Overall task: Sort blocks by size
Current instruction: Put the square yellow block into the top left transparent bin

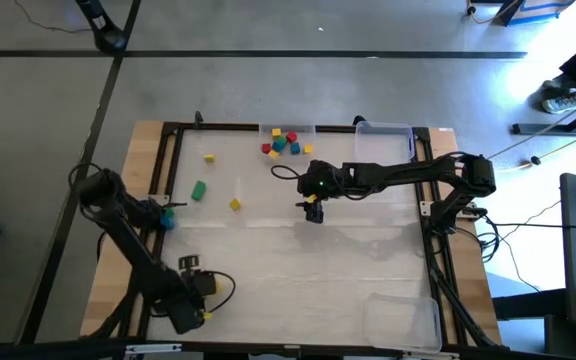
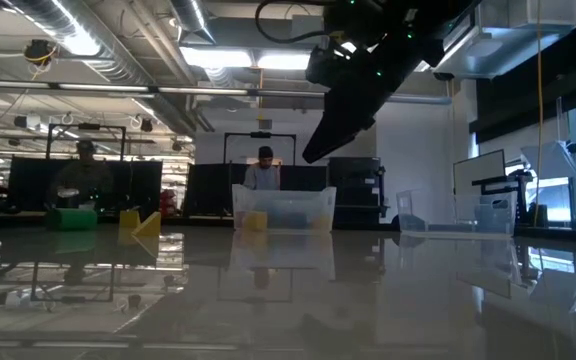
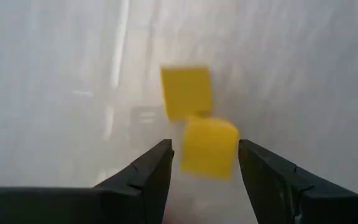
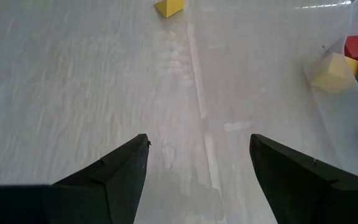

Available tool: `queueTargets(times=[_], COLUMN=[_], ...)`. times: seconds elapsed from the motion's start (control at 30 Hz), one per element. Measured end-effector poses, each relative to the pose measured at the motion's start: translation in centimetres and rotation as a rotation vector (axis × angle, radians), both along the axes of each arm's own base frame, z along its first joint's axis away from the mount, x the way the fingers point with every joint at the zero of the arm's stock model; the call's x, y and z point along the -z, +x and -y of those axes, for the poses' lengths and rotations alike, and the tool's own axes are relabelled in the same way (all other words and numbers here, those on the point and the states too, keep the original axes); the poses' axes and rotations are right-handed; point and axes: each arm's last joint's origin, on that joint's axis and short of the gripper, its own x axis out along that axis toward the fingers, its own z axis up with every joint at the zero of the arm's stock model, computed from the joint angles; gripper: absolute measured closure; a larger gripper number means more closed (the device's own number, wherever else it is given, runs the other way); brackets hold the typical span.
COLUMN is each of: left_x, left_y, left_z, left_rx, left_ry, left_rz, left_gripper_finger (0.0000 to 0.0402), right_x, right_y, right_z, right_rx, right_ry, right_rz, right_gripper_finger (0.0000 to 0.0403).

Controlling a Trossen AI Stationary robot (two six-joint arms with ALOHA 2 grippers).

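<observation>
My left gripper [image 1: 204,316] [image 3: 204,147] is at the table's near left corner, pointing steeply down, part open over a yellow block [image 3: 209,149]. Another yellow block lies on the glossy table just beyond. My right gripper [image 1: 313,210] [image 4: 197,149] hangs open over the table's middle with nothing between its fingers. Loose blocks rest on the table at the far left: two yellow ones [image 1: 210,157] [image 1: 235,204] and a green one [image 1: 199,190]. Several red, yellow and blue blocks [image 1: 286,143] lie in a clear tray [image 1: 268,130] at the far edge. My left gripper has the yellow block below its two open fingertips [image 3: 161,155]. The fingers come from above, pointing steeply down. The block sits tilted; whether it is clear of the table I cannot tell.
A second clear tray [image 1: 388,131] stands at the far edge, right of the first, and a third [image 1: 405,320] at the near right corner. A black frame [image 1: 168,160] runs around the table. People sit in the room beyond the far edge [image 2: 264,170].
</observation>
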Motion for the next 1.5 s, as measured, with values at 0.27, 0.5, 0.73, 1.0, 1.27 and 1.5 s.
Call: queueTargets(times=[0.27,0.5,0.73,1.0,1.27,1.5], left_x=[-0.1,-1.6,-1.6,0.1,0.3,0.0], left_y=[2.0,0.7,-0.2,-0.5,0.0,-0.1], left_z=[-1.7,-1.8,-0.5,-1.4,-0.7,-1.2], left_rx=[0.067,0.005,0.068,0.074,0.140,0.105], left_ry=[0.048,-0.010,-0.052,-0.030,-0.105,-0.103], left_rz=[-0.004,-0.060,-0.042,-0.063,-0.008,-0.017], left_gripper_finger=[0.0229,0.0229,0.0229,0.0229,0.0229,0.0229], right_x=[0.0,0.0,0.0,0.0,0.1,0.1], right_y=[0.0,-0.1,0.0,0.0,-0.1,-0.1], right_z=[0.0,0.0,0.0,0.0,0.0,0.0], right_rx=[0.001,0.001,0.000,0.001,0.000,0.003], right_ry=[0.001,0.002,0.001,0.001,0.002,0.004], right_rz=[0.000,-0.006,-0.005,-0.005,-0.010,-0.010], right_gripper_finger=[0.0125,0.0125,0.0125,0.0125,0.0125,0.0125])
